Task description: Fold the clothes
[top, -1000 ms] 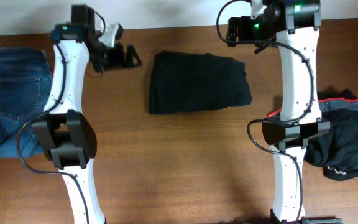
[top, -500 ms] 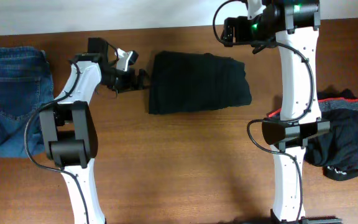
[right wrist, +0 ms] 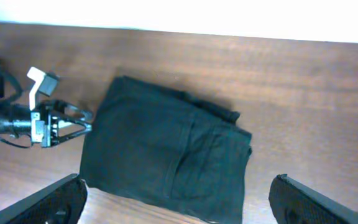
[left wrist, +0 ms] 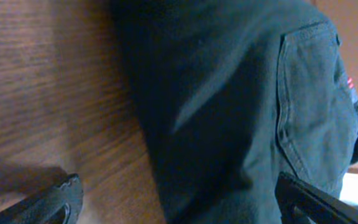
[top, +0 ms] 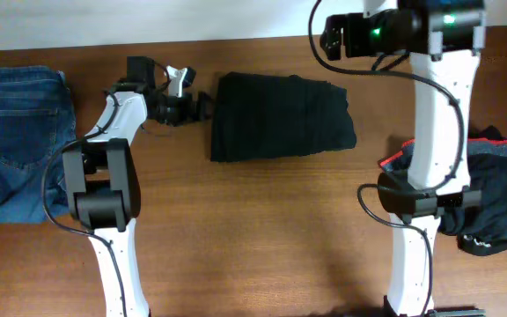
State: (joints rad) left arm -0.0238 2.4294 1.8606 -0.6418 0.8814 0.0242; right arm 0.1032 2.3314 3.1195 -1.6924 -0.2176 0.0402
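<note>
The clothes lie in three places. A folded pair of black trousers (top: 280, 116) sits at the table's middle back, its stitched back pocket (left wrist: 316, 106) filling the left wrist view. My left gripper (top: 205, 106) is low at the trousers' left edge, open, with the cloth edge (left wrist: 185, 155) between its spread fingers (left wrist: 55, 202). My right gripper (top: 328, 40) hangs high over the back edge, open and holding nothing. It looks down on the trousers (right wrist: 166, 155) and on the left gripper (right wrist: 73, 121). A crumpled black garment with a grey, red-edged band (top: 500, 198) lies at the right.
Blue denim jeans (top: 16, 132) lie flat at the far left edge. The right arm's column (top: 421, 185) stands between the folded trousers and the crumpled heap. The brown wooden table (top: 253, 238) ends at a white wall (right wrist: 179, 15) behind.
The left arm has swung its gripper rightward and down to the folded trousers' left edge. The right arm has shifted slightly right and back. Both grippers stay open.
</note>
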